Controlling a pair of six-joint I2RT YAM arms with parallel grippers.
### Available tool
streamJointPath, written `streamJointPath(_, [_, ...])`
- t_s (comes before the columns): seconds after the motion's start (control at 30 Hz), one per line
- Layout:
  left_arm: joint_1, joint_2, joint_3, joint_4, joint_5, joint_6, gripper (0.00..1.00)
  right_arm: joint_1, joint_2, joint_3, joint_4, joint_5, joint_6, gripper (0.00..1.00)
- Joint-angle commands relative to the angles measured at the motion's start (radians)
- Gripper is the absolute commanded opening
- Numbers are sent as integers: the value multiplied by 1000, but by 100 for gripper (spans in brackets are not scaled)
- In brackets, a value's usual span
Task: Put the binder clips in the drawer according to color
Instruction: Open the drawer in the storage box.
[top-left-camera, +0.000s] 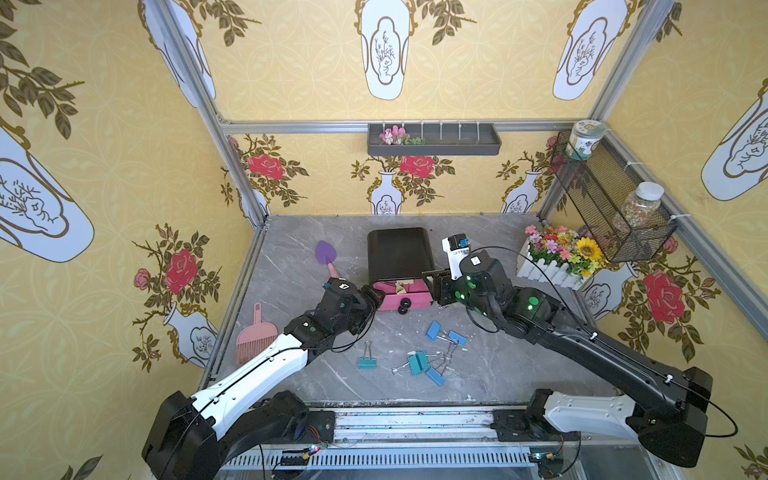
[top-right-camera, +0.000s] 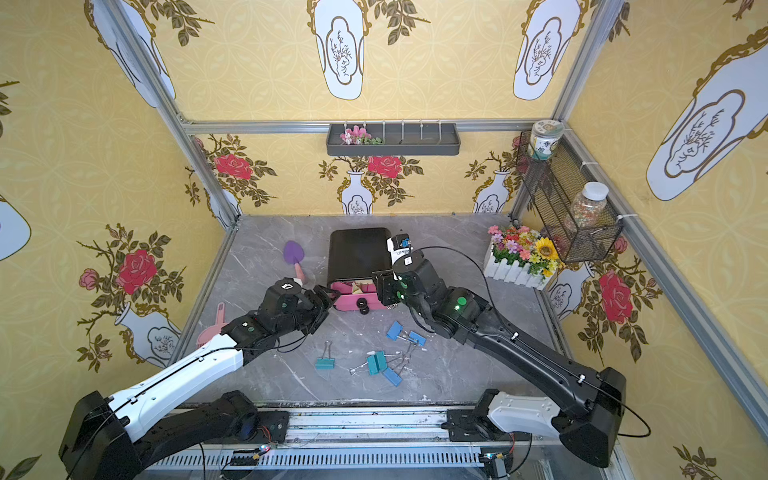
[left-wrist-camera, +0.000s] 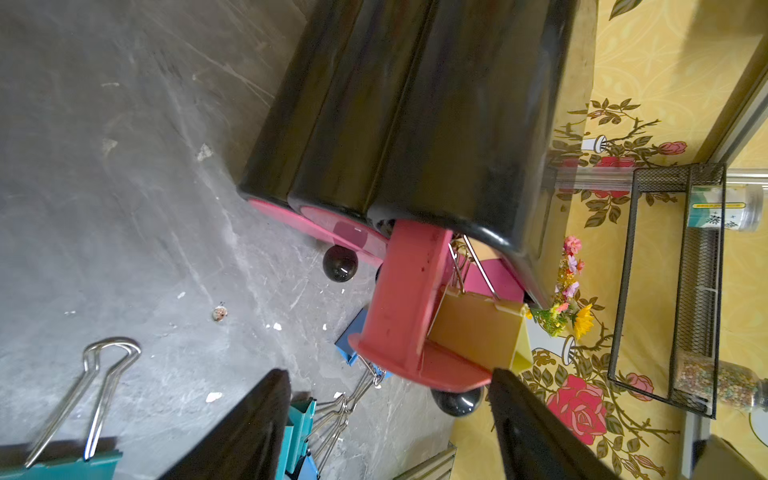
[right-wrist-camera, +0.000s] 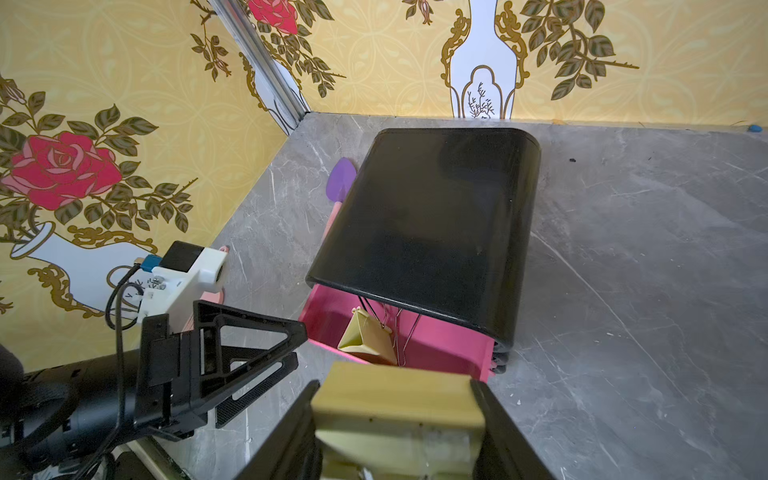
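Right gripper (right-wrist-camera: 395, 386) is clamping a pale yellow clip (right-wrist-camera: 390, 415) at 3 o'clock of the open pink drawer (right-wrist-camera: 453, 347), another yellow clip (right-wrist-camera: 368, 340) lying inside. Left gripper (left-wrist-camera: 388, 374) is gaping empty at 9 o'clock. Teal clips (top-left-camera: 417, 362) and blue clips (top-left-camera: 434, 330) are lying at 6.

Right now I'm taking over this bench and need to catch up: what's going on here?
The right arm's jaws are shut on a yellow binder clip, held just by the open top drawer of the black cabinet, where another yellow clip already lies. The left arm's jaws stand open and empty close to that drawer's front. Three teal clips and three blue clips lie on the table in front.
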Motion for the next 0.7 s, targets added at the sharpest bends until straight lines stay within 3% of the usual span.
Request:
streamJointPath(0.0, [1, 11, -11, 63, 10, -9, 80, -2, -18, -16, 58, -4, -4, 41])
streamJointPath(0.67, [1, 17, -69, 159, 37, -22, 62, -5, 36, -5, 64, -44, 12, 41])
